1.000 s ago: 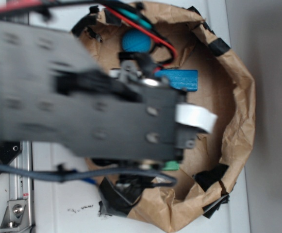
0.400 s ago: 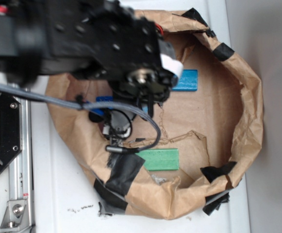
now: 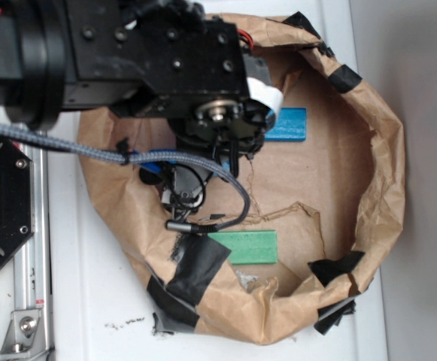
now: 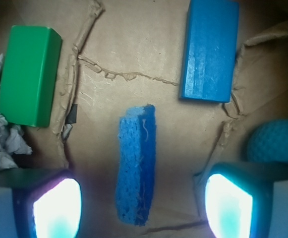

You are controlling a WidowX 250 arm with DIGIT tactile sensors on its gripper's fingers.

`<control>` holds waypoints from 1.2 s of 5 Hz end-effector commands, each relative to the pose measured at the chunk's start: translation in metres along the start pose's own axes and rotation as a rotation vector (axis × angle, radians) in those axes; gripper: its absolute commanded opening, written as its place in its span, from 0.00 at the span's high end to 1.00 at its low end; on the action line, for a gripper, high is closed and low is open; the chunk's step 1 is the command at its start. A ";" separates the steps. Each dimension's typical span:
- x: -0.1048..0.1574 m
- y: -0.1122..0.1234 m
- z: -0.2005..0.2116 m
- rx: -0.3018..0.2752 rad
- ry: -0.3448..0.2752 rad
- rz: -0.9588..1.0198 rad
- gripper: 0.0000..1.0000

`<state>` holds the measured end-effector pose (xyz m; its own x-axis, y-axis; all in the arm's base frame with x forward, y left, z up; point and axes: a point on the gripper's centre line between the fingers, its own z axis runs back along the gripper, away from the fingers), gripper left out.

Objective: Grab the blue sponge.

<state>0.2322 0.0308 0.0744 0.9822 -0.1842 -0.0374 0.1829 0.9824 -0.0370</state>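
The blue sponge (image 4: pixel 136 163) lies flat on the brown paper, long and thin, with a darker strip along its right side. In the wrist view its near end reaches down between my two glowing fingertips (image 4: pixel 57 208). My gripper (image 4: pixel 143 206) is open, with wide gaps on both sides of the sponge and no contact. In the exterior view the arm hangs over the left part of the paper nest (image 3: pixel 383 195). It hides the gripper's jaws there, and only a sliver of blue (image 3: pixel 158 156) shows beneath the wrist.
A ribbed blue block (image 4: pixel 209 49) (image 3: pixel 287 125) lies beyond the sponge to the right. A green block (image 4: pixel 28 75) (image 3: pixel 244 247) lies to the left, with crumpled white paper (image 4: pixel 0 139) beside it. A teal dimpled ball (image 4: pixel 275 141) sits at the right. Raised crumpled paper walls ring the area.
The arm swung from across the middle of the nest to its upper left, uncovering the green block. Since 0.4 s ago it has shifted only slightly.
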 end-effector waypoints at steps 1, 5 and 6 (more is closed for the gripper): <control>0.012 0.010 0.007 0.029 -0.041 0.033 0.00; 0.013 -0.032 -0.061 0.070 0.119 -0.049 1.00; 0.013 -0.022 -0.052 0.055 0.109 -0.035 1.00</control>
<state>0.2333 0.0065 0.0173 0.9558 -0.2273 -0.1867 0.2324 0.9726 0.0055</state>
